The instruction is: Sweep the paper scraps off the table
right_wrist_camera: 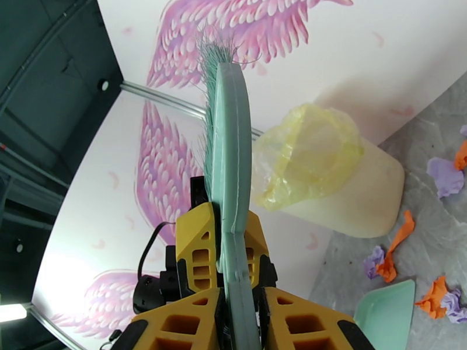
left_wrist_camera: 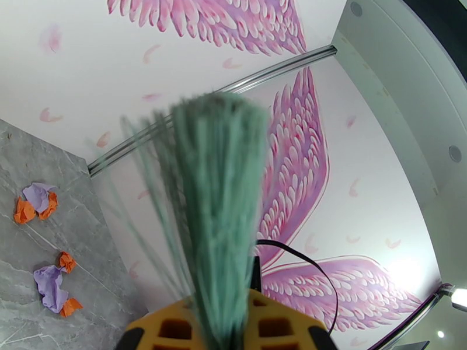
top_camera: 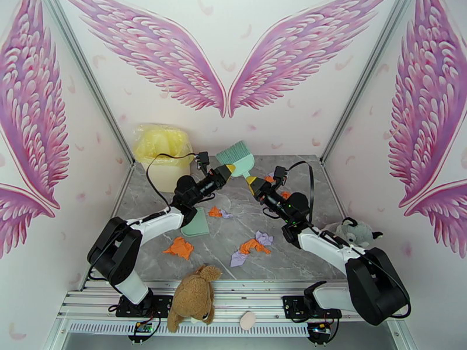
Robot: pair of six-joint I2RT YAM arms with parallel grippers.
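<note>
Top external view, from the left: a bin lined with a yellow bag (top_camera: 162,148) stands in the far left corner of the grey marble table (top_camera: 292,258). Next to it the left arm stretches toward the back wall. A mint-green dustpan (top_camera: 197,224) lies flat just beside that arm's elbow. The paper scraps (top_camera: 179,247) are loose on the tabletop: one orange wad near the front left, and a small orange and purple pair (top_camera: 219,213) just right of the dustpan. A bigger orange and purple cluster (top_camera: 254,246) sits mid-table, and a few bits (top_camera: 285,195) lie beside the right arm. A brown plush toy (top_camera: 194,296) slumps over the front rail.

The left gripper (top_camera: 229,169) is clamped on a mint-green hand brush (top_camera: 236,154), which is lifted clear of the table with its bristles fanned toward the back wall. The right gripper (top_camera: 252,182) meets the same brush from the right. A grey plush toy (top_camera: 355,231) lies at the right edge.

Left wrist view: scraps (left_wrist_camera: 36,202) lie on the marble at the left, and blurred bristles (left_wrist_camera: 222,217) rise from the yellow fingers.

Right wrist view: the right gripper (right_wrist_camera: 239,322) has its fingers closed tight against both sides of the brush. The left gripper (right_wrist_camera: 230,246) grips it further along. To the right are the bin (right_wrist_camera: 327,170), more scraps (right_wrist_camera: 391,252) and a dustpan corner (right_wrist_camera: 388,310).
</note>
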